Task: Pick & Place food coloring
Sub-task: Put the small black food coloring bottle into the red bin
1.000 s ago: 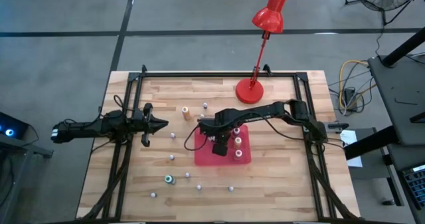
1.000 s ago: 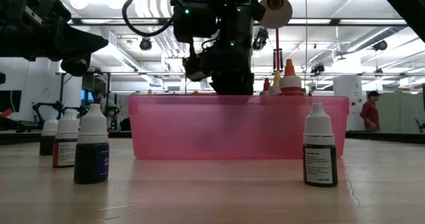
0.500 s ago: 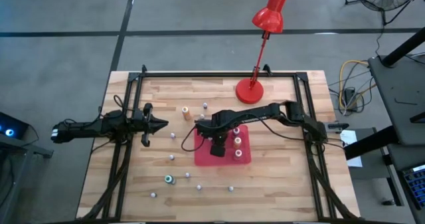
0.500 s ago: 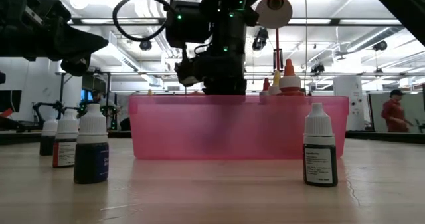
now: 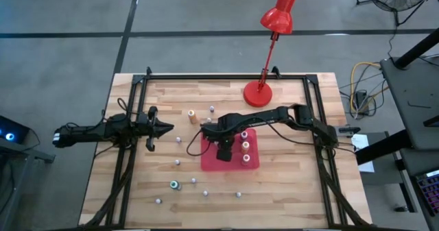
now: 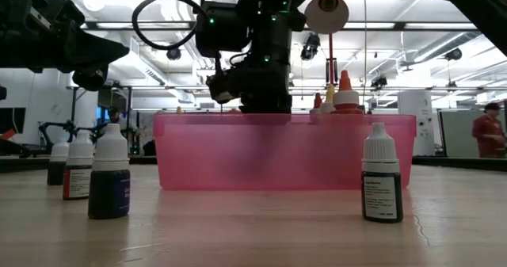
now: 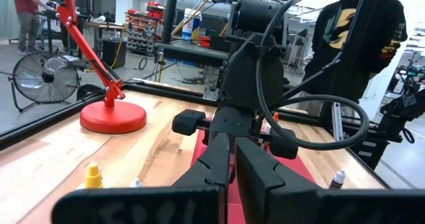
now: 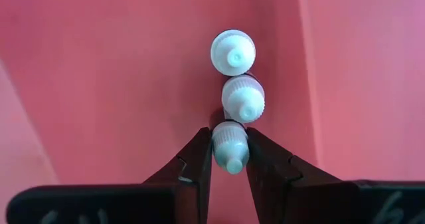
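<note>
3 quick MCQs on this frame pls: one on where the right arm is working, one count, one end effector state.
1. Where is the right end effector?
A. Over the red tray
B. At the lamp base
C. Off the table

2. How many white-capped bottles line up in the right wrist view, counting the gripped bottle?
A. One
B. Three
C. Five

3. What is the left end effector doing?
A. Holding a bottle
B. Wide open over the tray
C. Shut, holding nothing, left of the tray

Key: 1 A, the high view shows it above the tray. 2 B, three caps sit in a row. 3 C, its fingers meet with nothing between.
</note>
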Robot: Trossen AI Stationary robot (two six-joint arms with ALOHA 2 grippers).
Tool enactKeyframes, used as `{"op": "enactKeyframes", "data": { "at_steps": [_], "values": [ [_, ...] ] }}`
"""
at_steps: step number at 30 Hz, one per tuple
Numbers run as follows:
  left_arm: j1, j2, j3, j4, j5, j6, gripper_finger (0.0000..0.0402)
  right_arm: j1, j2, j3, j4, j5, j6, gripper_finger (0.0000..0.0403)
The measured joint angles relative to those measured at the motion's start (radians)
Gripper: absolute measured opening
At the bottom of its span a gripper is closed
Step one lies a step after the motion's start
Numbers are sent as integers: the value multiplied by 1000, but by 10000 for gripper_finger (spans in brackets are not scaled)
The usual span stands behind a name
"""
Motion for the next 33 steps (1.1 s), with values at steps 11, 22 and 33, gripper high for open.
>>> {"op": "enactKeyframes", "data": {
  "at_steps": [11, 22, 33],
  "values": [
    [0, 0, 0, 0, 0, 0, 0, -6, 0, -1, 2, 21, -13, 68],
    [0, 0, 0, 1, 0, 0, 0, -7, 0, -3, 6, 48, -16, 121],
    [0, 0, 0, 1, 0, 0, 0, -6, 0, 38, -53, 48, -13, 162]
  ]
}}
